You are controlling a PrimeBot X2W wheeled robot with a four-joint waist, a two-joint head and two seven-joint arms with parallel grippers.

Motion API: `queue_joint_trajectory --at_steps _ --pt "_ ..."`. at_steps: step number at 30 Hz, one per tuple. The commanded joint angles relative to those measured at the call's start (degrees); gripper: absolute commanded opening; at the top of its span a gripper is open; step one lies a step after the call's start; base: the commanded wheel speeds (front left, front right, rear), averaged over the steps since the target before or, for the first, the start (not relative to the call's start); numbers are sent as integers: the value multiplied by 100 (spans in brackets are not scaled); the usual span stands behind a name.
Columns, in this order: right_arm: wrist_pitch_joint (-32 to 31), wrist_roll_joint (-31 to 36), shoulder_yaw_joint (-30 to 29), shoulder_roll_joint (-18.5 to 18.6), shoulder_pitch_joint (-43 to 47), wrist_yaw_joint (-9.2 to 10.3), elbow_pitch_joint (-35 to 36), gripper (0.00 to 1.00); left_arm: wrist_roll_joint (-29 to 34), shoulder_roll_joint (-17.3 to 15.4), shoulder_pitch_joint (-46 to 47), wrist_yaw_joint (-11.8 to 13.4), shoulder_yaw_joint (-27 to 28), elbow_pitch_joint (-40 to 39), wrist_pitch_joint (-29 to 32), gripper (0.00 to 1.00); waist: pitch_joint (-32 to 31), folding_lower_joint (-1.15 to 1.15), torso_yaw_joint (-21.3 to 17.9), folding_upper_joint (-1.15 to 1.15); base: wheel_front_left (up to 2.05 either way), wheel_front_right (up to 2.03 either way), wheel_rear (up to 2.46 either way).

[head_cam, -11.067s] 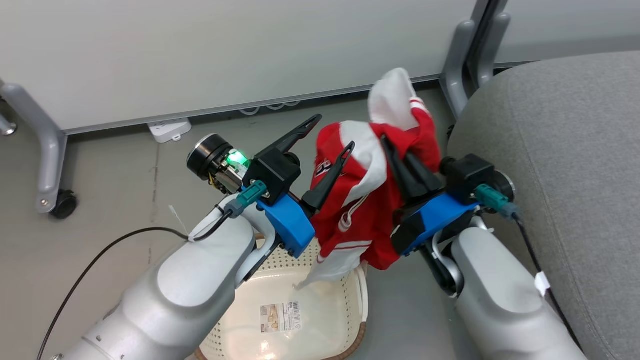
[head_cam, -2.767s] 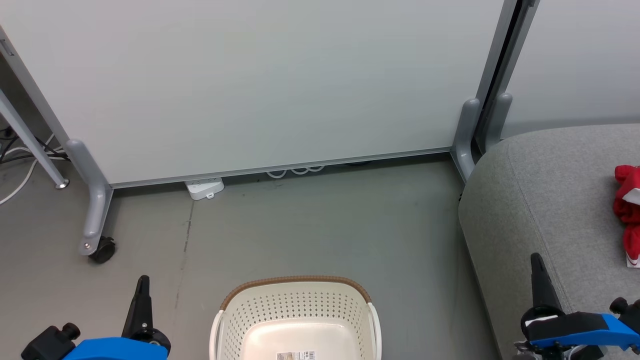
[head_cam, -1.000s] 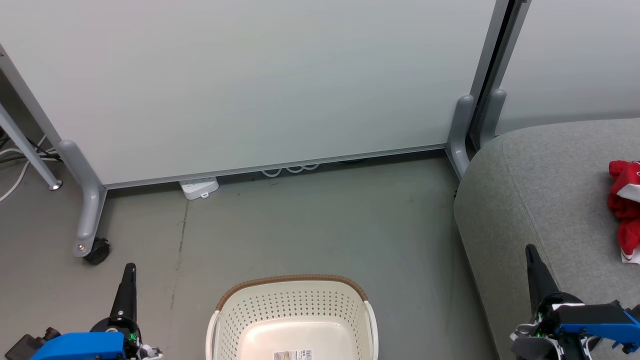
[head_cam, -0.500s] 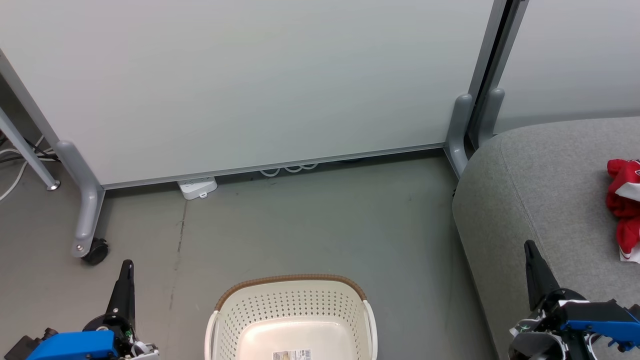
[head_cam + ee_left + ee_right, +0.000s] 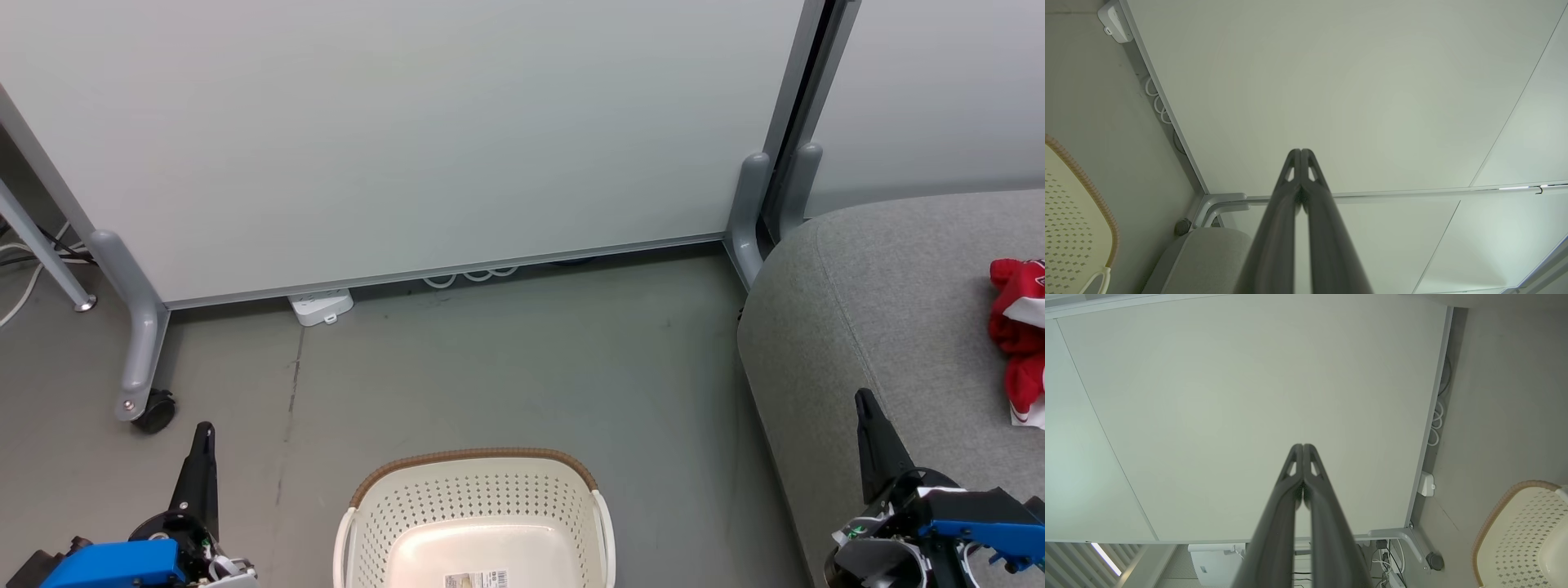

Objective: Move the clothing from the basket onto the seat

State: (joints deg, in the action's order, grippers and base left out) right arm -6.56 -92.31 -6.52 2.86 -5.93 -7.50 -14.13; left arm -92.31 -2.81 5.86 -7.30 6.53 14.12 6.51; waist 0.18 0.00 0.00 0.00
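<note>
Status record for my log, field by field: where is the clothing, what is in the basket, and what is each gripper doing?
clothing: red heap lying on the seat, cut off by the head view's right edge
basket: on the floor, front centre; barcode label inside, no clothing in the visible part
left gripper: shut, holding nothing, left of the basket
right gripper: shut, holding nothing, apart from the clothing
task state: transfer looks done
</note>
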Motion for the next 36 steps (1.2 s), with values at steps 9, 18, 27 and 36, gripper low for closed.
queue_joint_trajectory --at_steps 9,18,27,36 --pt "-18 -18 -6 3 -58 2 18 0 -17 -11 68 -37 18 -15 27 0 0 0 0 0 0 0 0" --pt "-17 -18 -6 3 -57 2 18 0 -18 -11 68 -37 17 -15 26 0 0 0 0 0 0 0 0" --pt "-16 -19 -5 3 -57 2 18 0 -18 -11 68 -37 17 -16 24 0 0 0 0 0 0 0 0" --pt "-17 -19 -6 3 -57 2 18 0 -18 -11 68 -38 16 -16 23 0 0 0 0 0 0 0 0"
